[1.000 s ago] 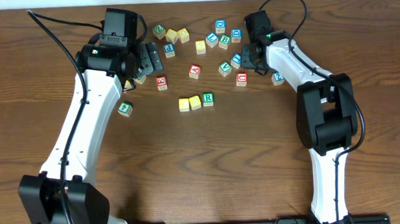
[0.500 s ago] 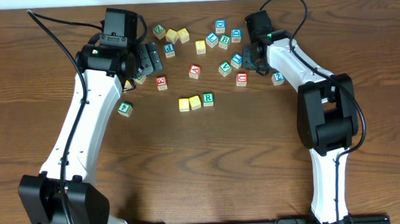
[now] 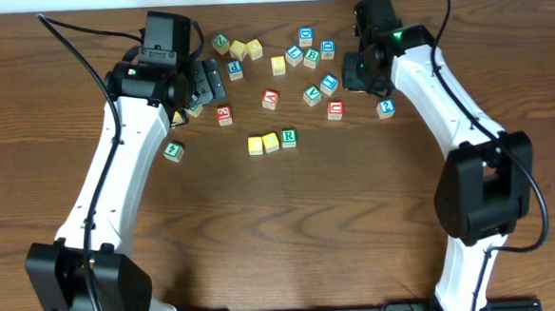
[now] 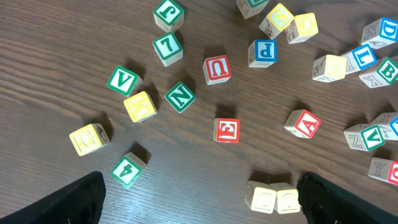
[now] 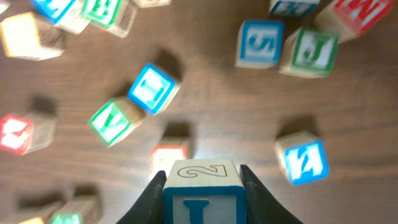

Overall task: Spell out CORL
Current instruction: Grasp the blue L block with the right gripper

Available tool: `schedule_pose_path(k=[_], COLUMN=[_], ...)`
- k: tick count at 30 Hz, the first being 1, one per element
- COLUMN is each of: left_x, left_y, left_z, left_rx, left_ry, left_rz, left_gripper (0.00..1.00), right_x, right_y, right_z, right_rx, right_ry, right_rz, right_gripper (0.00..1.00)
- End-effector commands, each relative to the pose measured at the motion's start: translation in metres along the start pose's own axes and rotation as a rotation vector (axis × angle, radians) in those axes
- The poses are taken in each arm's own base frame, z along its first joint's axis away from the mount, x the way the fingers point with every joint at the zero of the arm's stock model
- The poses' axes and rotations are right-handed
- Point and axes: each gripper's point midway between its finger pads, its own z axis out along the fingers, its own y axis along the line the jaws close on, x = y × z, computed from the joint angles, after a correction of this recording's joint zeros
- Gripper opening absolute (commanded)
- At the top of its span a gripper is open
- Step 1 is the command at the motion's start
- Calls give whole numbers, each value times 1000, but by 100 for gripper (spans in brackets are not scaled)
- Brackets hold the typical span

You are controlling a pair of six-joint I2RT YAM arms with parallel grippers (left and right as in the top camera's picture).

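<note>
The right pincer [image 5: 202,186] pinches a pale wooden cube with a blue letter [image 5: 202,177]. It has 1 black finger on each side and holds the cube up above the brown wooden counter [image 3: 291,231]. The letter looks like an L, but the picture edge cuts it off, so I cannot be sure. The left pincer [image 4: 202,202] is spread wide with nothing in it, over some loose blocks [image 4: 178,96].

In the middle of the counter sits a short row. It has 2 yellow wooden blocks [image 3: 264,143] and a green R block [image 3: 289,137], with a small gap before the R. I think the cube belongs at the R end of that row.

A few things could go wrong:
- The top face of the cube shows the blue letter, and the 2 is on a side face. Set down on the wrong side, the row could end in a 2.
- The fingers press on only 2 flat, smooth sides, so the cube could slip or twist.
- If the cube comes down too close, it could bump the R block and push the row crooked.
- Loose blocks lie under the cube, so a drop here could knock them about.

All the blocks are little wood cubes with hard corners and flat faces painted red, blue, green or yellow. I think they slide easily. The counter is dark, with long grain lines.
</note>
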Motion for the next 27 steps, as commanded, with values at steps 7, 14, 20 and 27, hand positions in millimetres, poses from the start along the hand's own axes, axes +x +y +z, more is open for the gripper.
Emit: schedule_pose_path(k=[7,14,20,27], left_x=[-1,-1,-1,-1], left_y=[5,5,5,5], left_z=[-3,-3,-3,-3], left_rx=[-11,-11,-11,-11], left_ry=[-6,-6,-7,-7], left_rz=[4,4,4,4], left_gripper=[98,98,98,98], right_x=[44,68,86,91], right_y=[43,61,71,83], right_z=[-10,-2,18,34], right_rx=[-101,-89,-99,-117], right_ry=[145,181,184,138], right_rz=[-101,-170,-199,-231], right_gripper=[14,17,17,20])
